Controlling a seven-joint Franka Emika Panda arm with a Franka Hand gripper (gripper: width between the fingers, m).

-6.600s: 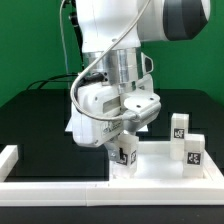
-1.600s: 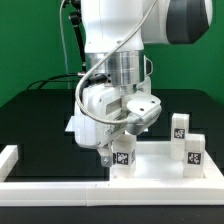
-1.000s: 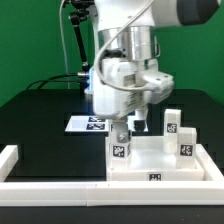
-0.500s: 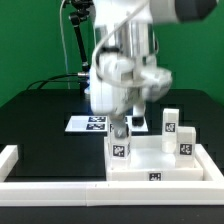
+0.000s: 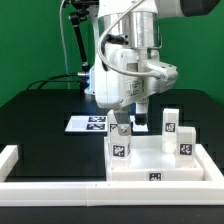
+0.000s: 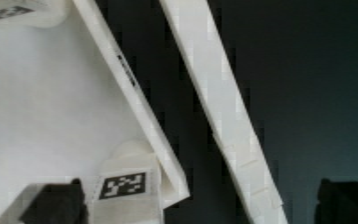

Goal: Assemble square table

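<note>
Exterior view: the gripper (image 5: 132, 108) is hanging above the white square tabletop (image 5: 150, 165), its jaws standing wide apart and holding nothing. The tabletop is lying on the black table (image 5: 40, 120), a small gap away from the white border rail (image 5: 60, 184) at the near edge. One tagged leg (image 5: 120, 142) is standing upright at the tabletop's corner just below the gripper; two more legs (image 5: 171, 124) (image 5: 185, 142) are standing toward the exterior view's right. The marker board (image 5: 85, 124) is lying behind. Wrist view: the tabletop's rim (image 6: 131, 120) and the rail (image 6: 229, 120) are running side by side, a tagged leg (image 6: 131, 180) between the dark fingertips (image 6: 51, 205).
</note>
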